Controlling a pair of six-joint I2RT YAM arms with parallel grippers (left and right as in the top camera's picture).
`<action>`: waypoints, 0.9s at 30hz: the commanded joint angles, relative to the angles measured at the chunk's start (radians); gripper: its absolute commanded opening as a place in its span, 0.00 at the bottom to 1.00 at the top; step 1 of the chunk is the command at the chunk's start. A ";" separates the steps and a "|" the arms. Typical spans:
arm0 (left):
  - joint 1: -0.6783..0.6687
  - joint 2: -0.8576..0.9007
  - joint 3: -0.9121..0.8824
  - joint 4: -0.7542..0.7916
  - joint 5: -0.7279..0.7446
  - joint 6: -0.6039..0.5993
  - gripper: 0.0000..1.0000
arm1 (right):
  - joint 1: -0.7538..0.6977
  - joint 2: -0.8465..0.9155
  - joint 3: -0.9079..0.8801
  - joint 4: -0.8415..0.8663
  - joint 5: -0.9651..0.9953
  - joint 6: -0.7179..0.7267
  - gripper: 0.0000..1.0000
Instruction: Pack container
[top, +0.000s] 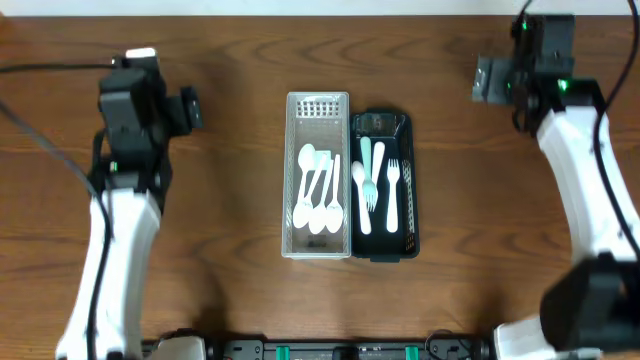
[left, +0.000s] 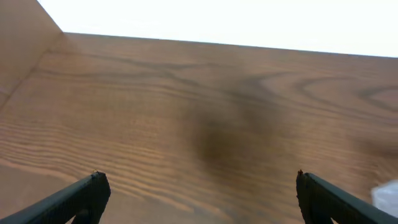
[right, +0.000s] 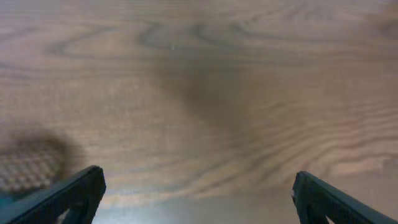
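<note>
A white slotted container (top: 291, 200) lies at the table's middle with several white spoons (top: 320, 195) in it. Against its right side sits a black container (top: 413, 190) holding white forks (top: 392, 190), a white spoon and a mint-handled utensil (top: 366, 153). My left gripper (top: 192, 108) hangs over bare wood far to the left of them. In the left wrist view my left gripper (left: 199, 190) is wide open with nothing between its fingers (left: 81, 196). My right gripper (top: 483, 80) is at the back right. The right wrist view shows my right gripper (right: 198, 190) open and empty above the wood.
The wooden table (top: 230, 60) runs to its far edge just behind both arms. A pale blurred corner (left: 387, 194) shows at the left wrist view's right edge. At the lower left of the right wrist view lies a dark blurred patch (right: 28, 163).
</note>
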 joint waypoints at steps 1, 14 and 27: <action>-0.021 -0.159 -0.154 0.061 0.037 0.017 0.98 | 0.008 -0.211 -0.189 0.061 0.012 0.037 0.99; -0.208 -0.804 -0.624 0.090 0.036 0.005 0.98 | 0.011 -0.813 -0.861 0.214 0.021 0.050 0.99; -0.208 -0.940 -0.640 0.010 0.032 0.006 0.98 | 0.011 -0.919 -0.957 0.200 0.020 0.047 0.99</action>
